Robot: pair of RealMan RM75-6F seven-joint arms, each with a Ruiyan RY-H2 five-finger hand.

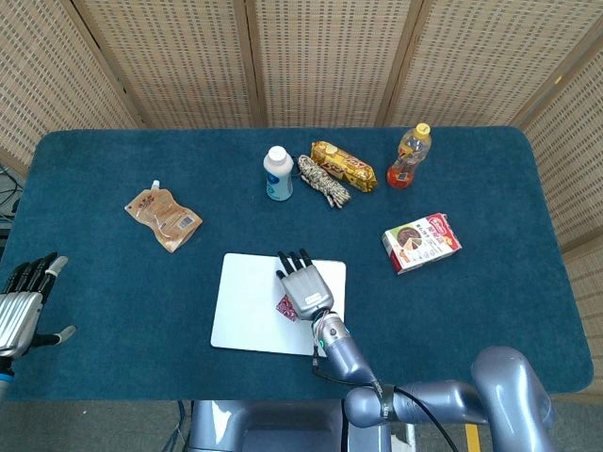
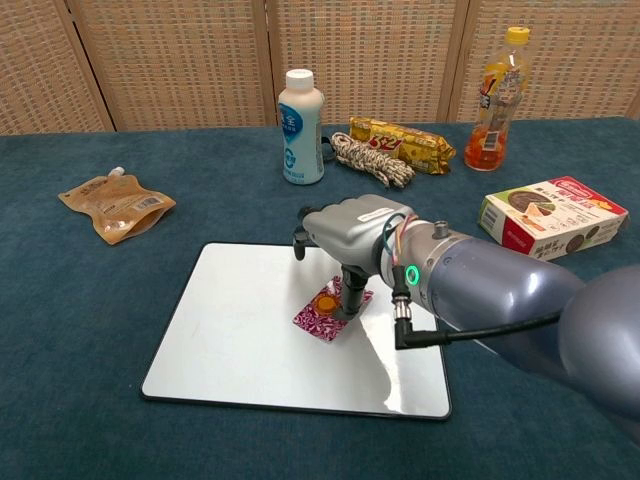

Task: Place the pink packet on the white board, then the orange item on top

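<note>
The pink packet [image 2: 325, 315] is a small flat piece with a purple-pink pattern, and it lies on the white board [image 2: 240, 340], a little right of the board's middle. The orange item [image 2: 326, 300], small and round, sits on top of the packet. The right hand [image 2: 345, 235] is directly over them; one finger [image 2: 352, 295] reaches down and touches the packet just beside the orange item, the other fingers are lifted and apart, and the hand holds nothing. In the head view this hand [image 1: 303, 285] covers most of the packet [image 1: 285, 307]. The left hand [image 1: 24, 306] is at the far left edge of the blue table [image 1: 113, 282], with its fingers spread and empty. Behind the board stand a white bottle [image 2: 300, 113], a coil of rope [image 2: 372, 158], a yellow snack pack [image 2: 402, 144] and an orange drink bottle [image 2: 495, 100]. A red box [image 2: 553, 212] lies at the right and a brown pouch [image 2: 116, 206] at the left, both well apart from the board.
</note>
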